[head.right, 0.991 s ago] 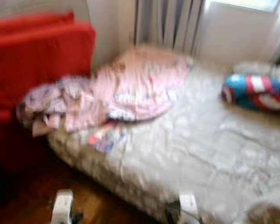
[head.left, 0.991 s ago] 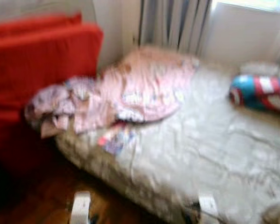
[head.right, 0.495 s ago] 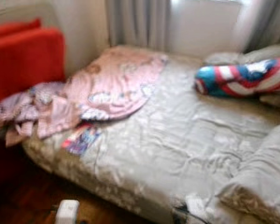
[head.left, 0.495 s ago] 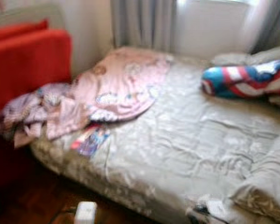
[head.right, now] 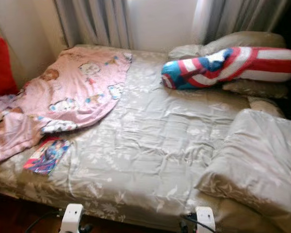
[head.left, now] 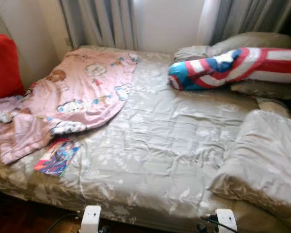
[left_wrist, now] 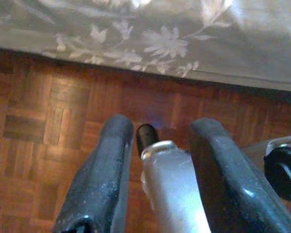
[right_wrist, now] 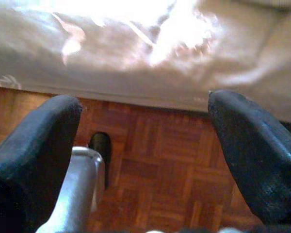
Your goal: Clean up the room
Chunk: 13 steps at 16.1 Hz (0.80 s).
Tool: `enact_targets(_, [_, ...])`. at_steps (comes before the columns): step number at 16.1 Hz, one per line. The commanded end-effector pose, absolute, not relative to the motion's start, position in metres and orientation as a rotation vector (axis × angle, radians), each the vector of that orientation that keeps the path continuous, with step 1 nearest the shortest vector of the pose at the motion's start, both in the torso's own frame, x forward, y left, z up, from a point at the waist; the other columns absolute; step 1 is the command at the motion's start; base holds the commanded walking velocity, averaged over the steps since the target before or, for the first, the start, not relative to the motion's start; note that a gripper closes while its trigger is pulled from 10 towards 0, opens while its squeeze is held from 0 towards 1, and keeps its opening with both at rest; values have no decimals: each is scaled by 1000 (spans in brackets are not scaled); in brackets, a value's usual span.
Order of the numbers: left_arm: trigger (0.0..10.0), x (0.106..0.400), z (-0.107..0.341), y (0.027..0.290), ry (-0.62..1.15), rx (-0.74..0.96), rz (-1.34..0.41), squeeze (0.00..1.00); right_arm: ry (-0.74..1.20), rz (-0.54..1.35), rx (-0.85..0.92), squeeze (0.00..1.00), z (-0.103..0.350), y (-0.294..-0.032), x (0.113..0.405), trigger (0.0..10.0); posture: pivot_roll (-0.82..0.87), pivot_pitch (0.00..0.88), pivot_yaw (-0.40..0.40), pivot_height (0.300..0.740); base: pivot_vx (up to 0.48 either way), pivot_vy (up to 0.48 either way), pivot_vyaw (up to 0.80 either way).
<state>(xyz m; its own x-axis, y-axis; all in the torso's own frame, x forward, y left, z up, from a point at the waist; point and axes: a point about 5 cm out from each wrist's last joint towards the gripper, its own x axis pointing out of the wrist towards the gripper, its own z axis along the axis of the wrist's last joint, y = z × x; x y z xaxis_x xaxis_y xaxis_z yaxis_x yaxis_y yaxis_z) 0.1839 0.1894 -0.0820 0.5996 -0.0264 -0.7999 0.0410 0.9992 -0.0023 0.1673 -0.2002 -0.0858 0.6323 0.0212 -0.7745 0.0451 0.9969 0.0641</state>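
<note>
A bed with a grey floral quilt [head.left: 169, 141] stands in front of me. A pink patterned blanket [head.left: 77, 97] lies crumpled over its left part and spills off the left edge. A colourful thin book [head.left: 57, 157] rests on the quilt just below the blanket. A red, white and blue bolster [head.left: 233, 65] leans on grey pillows [head.left: 247, 41] at the head. My left gripper [left_wrist: 160, 131] hangs open over the parquet floor [left_wrist: 43, 126] beside the bed's edge. My right gripper [right_wrist: 145, 104] hangs open there too, with nothing between its fingers.
A folded grey duvet [head.left: 262, 165] is heaped on the bed's right front corner. A red cushion [head.left: 2, 65] shows at the far left by the wall. Grey curtains [head.left: 102, 22] hang behind the bed. White parts of my arms [head.left: 89, 218] sit low at the bed's front edge.
The camera has swung to the right and sharpened: the red cushion slid off to the left, and the pillows and folded duvet came into view. Nothing on the bed has moved.
</note>
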Motion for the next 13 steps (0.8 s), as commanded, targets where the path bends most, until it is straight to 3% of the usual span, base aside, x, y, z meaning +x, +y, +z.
enact_targets(1, [10000,178,-85,193,959,47,-44,0,883,-14,89,0,-86,-199,167,10000,10,33,-43,740,0,0,0])
enact_targets(4, [10000,179,-84,193,955,46,-44,0,892,-11,92,0,-87,-199,166,10000,7,32,-40,740,0,0,0])
enact_targets(13, [10000,185,-81,196,945,59,-49,0,888,-22,114,0,-87,-194,167,10000,4,10,0,740,0,0,-744])
